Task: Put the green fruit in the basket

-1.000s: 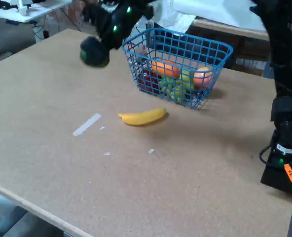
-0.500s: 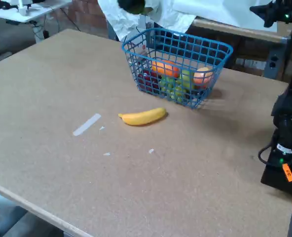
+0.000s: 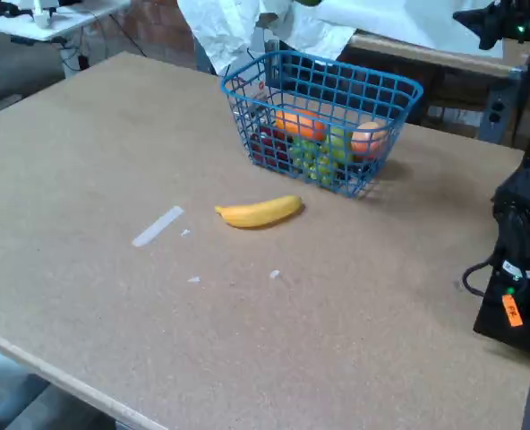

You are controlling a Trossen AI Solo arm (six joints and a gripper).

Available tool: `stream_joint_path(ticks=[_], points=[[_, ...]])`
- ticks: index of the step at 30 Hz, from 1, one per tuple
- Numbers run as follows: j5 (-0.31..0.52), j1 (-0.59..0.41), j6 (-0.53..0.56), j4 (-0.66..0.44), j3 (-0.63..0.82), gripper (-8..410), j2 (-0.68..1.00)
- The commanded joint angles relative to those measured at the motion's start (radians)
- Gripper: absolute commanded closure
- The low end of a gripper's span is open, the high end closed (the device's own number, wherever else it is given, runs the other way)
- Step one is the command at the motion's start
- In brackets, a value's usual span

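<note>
The green fruit [image 3: 308, 2] was barely visible at the top edge, above the basket [image 3: 323, 79].
Not yet dropped in; the claw was out of view, the banana [image 3: 260, 212] on the table [image 3: 86, 161].

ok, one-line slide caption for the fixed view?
Blue wire basket of fruit on the table, banana lying in front.

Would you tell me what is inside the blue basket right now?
The basket holds an orange fruit, pale green grapes, a peach-coloured fruit and something dark red. The mesh and the pile hide anything lower. No dark green fruit shows inside.
</note>
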Motion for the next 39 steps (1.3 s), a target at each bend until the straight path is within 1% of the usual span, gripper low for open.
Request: stream_joint_path(ticks=[1,3,8,11,14,19,30,39], points=[[-0.120,-0.214,-0.002,0.017,0.000,368,0.134],[-0.146,-0.229,-0.002,0.033,0.000,368,0.175],[-0.159,-0.239,-0.001,0.087,0.000,368,0.278],[-0.190,-0.239,0.000,0.118,0.000,368,0.342],[-0.225,-0.239,0.002,0.138,0.000,368,0.402],[-0.247,-0.237,0.004,0.152,0.000,367,0.480],[-0.253,-0.235,0.003,0.158,0.000,367,0.549],[-0.252,-0.234,0.012,0.153,0.000,367,0.563]])
